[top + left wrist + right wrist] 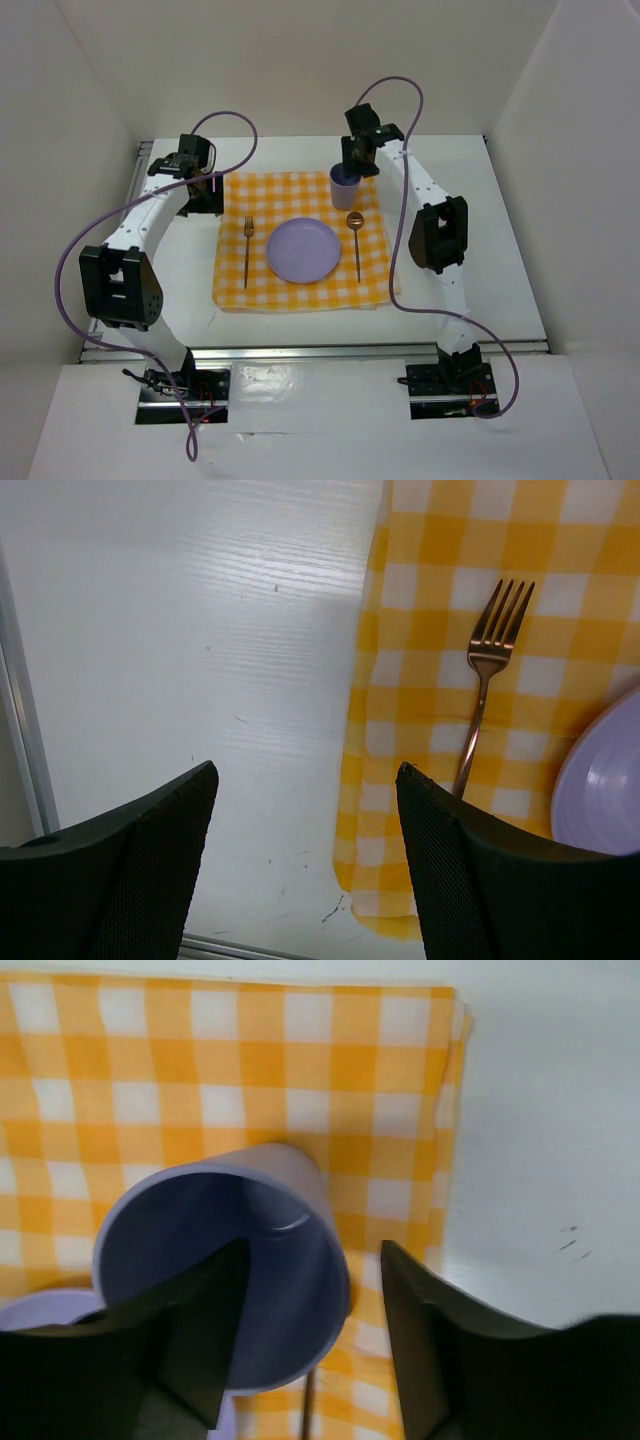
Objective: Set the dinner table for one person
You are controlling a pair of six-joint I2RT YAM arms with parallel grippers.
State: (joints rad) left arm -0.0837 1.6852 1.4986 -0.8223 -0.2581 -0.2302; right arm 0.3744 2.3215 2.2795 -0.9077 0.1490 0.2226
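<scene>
- The white bench (500,250) lay beneath both arms, its long axis running left to right.
- The left jaws stood wide apart and empty over bare bench beside the checked cloth (300,290).
- Farther back, the right jaws stood apart astride the rim of the purple cup (344,185), unclamped.

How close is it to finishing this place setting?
Nearly done, it seems. The plate sits on the checked cloth, fork one side, spoon the other. The right gripper straddles the cup's rim, jaws open, at the cloth's far corner. The left gripper hangs open and empty. Left: probably just backing the arm away.
</scene>
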